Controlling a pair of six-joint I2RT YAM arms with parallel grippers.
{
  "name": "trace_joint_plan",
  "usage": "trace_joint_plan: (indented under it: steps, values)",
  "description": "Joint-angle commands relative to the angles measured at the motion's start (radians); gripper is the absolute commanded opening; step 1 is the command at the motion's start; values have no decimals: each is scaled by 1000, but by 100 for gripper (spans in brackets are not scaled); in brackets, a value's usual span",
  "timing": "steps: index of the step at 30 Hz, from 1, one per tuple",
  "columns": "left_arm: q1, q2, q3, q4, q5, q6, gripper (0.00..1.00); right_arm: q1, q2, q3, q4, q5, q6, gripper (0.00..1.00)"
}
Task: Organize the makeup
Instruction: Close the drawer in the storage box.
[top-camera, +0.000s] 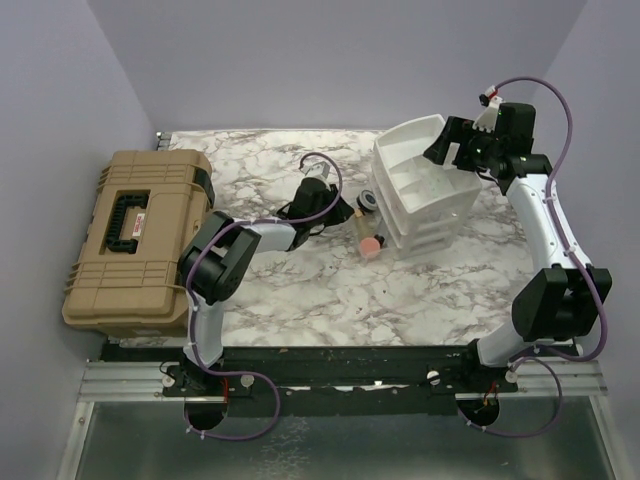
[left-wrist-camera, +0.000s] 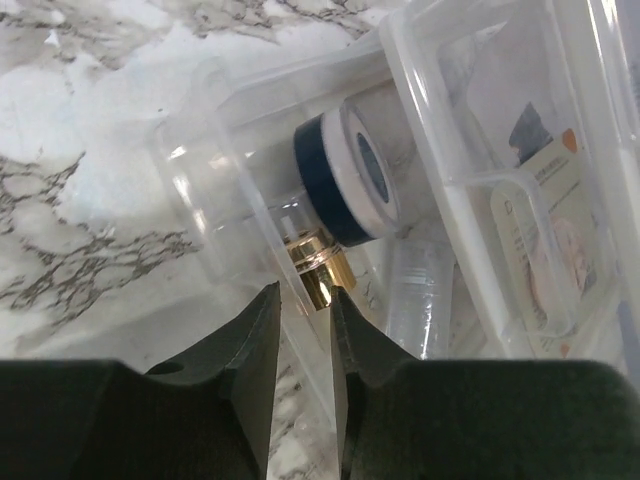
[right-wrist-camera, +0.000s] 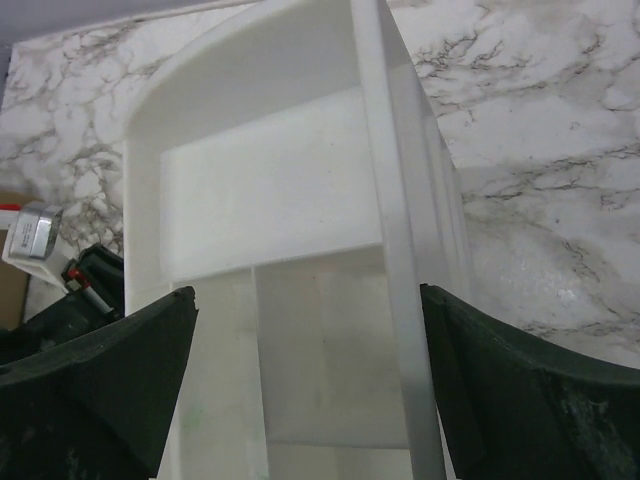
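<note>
No wording can be read anywhere. The cream sachet (left-wrist-camera: 548, 240) lying inside the white organizer (left-wrist-camera: 440, 60) carries fine print, too small to make out. Left of the organizer, the tan case (top-camera: 135, 240) bears a red-and-white label (top-camera: 140, 222), illegible.

Two arms on show: the left arm (top-camera: 205, 330) has white links and chunky black joint housings, and the right arm (top-camera: 545, 215) matches it. A lilac cable (top-camera: 322, 163) runs along each. There's a red-and-white connector (top-camera: 488, 97) at the right wrist. Close up, the left fingers (left-wrist-camera: 250, 360) are matte black wedges; the right fingers (right-wrist-camera: 530, 390) are dark and dust-flecked.
</note>
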Motion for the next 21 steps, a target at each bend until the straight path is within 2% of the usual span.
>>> trace_joint_plan:
  steps: [1, 6, 15, 21]
  values:
    - [-53, 74, 81, 29, 69, -28, 24, 2, 6, -25, 6, -161, 10, 97]
    - [-66, 67, 141, 73, 81, -42, 25, 2, 20, -39, 12, -178, 14, 98]
    - [-128, 193, 205, 168, 118, -146, 24, 2, 41, -62, 41, -253, 48, 98]
    - [-125, 174, 135, 277, 85, -190, 20, 2, 44, -78, 44, -224, 50, 98]
